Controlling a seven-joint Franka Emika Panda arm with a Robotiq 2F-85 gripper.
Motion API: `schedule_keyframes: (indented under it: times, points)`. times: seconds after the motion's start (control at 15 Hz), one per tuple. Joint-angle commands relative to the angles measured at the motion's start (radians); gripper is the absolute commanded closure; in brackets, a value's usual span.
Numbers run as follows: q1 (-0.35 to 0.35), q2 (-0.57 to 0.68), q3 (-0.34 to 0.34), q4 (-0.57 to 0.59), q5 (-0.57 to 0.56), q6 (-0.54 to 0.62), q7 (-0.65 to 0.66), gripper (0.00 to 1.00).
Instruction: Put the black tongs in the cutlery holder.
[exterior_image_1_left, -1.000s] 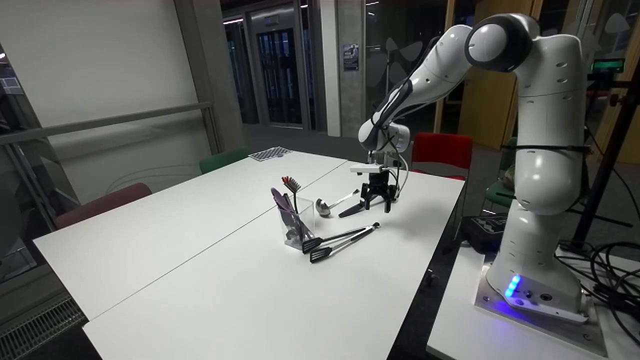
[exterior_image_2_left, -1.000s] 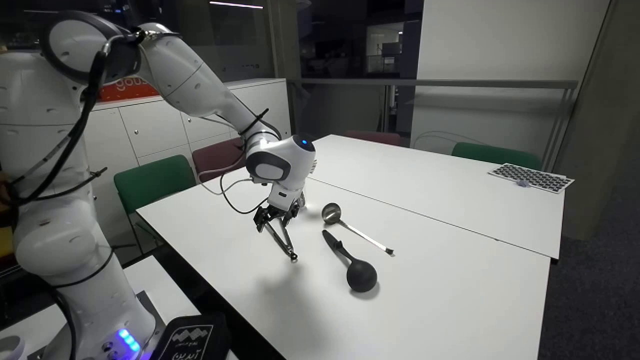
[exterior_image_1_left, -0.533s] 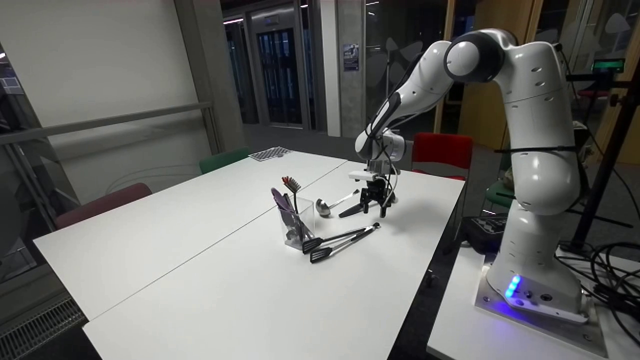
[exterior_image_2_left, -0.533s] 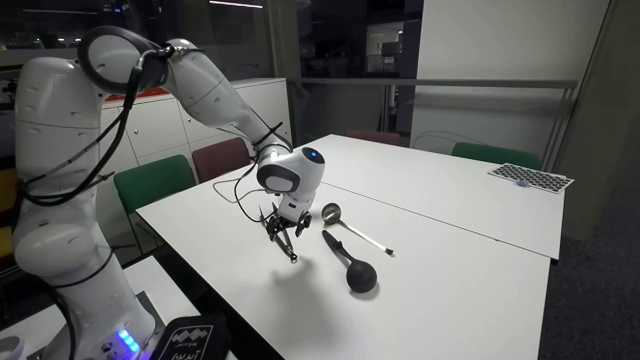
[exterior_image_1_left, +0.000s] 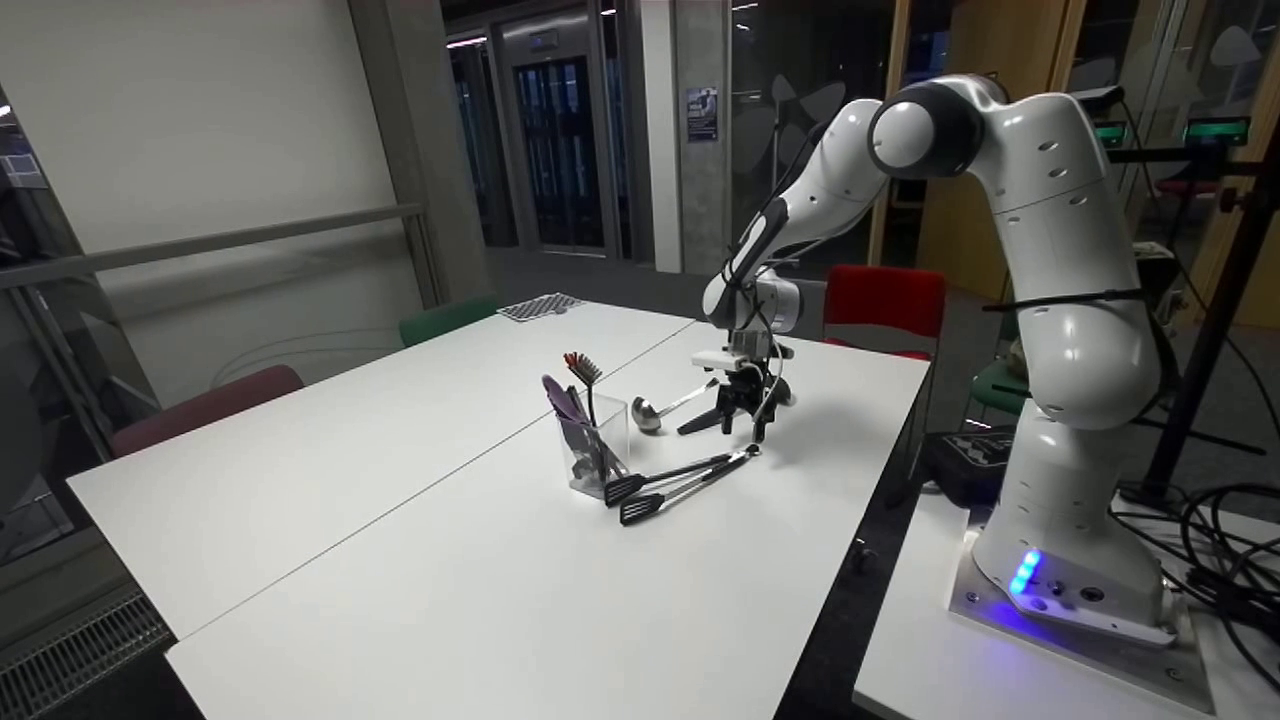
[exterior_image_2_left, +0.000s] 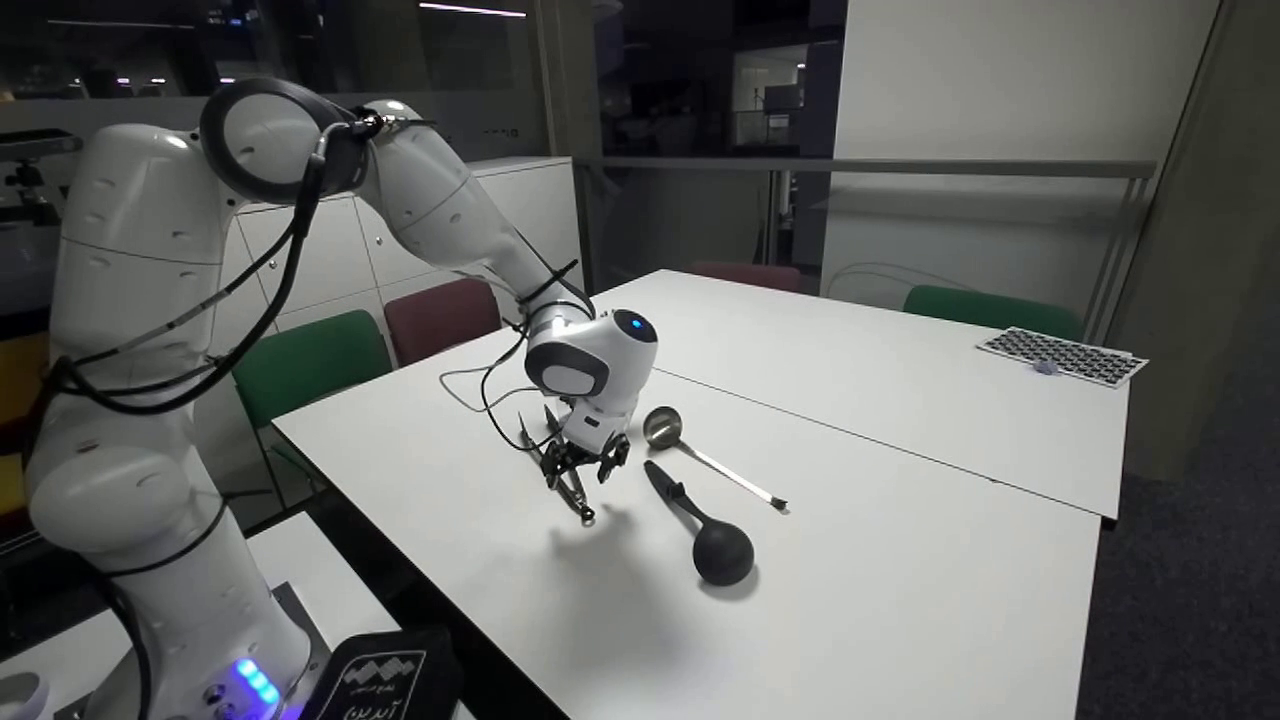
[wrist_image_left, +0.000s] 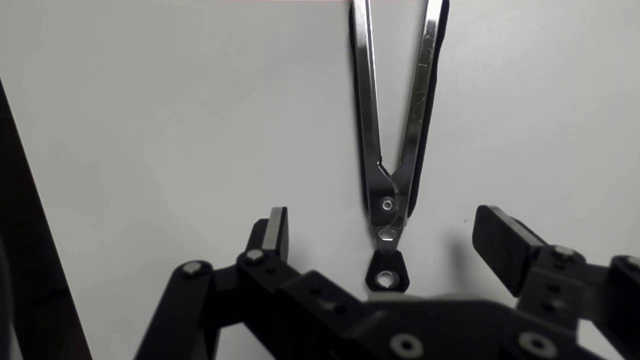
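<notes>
I hover my black two-finger gripper (wrist_image_left: 382, 220), wide, above V-shaped black-and-steel tongs (wrist_image_left: 372, 135), long axis crossing its closing line.

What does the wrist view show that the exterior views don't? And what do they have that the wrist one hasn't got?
Only the wrist view: a close-up from above of the black tongs, near enough to make out the little round rivet at their joint.

Only the exterior views: the tongs' slotted heads and the cutlery holder with a brush poking out, in an exterior view; the steel ladle and black ladle, in both exterior views.

Shared: the black tongs lying on the white table, and the robot's jaws, open and not gripping them.
</notes>
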Motion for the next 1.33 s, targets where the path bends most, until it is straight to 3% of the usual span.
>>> schedule_keyframes:
  times: [0.0, 0.87, 0.93, 1.0, 1.27]
  points:
    - [0.003, 0.025, 0.011, 0.022, 0.018, 0.029, 0.030, 0.00]
    - [0.034, 0.075, 0.028, 0.022, 0.014, 0.090, 0.088, 0.00]
    - [0.035, 0.075, 0.029, 0.021, 0.013, 0.094, 0.091, 0.08]
    - [0.034, 0.076, 0.030, 0.021, 0.014, 0.094, 0.094, 0.26]
    - [0.032, 0.075, 0.030, 0.019, 0.015, 0.102, 0.101, 0.56]
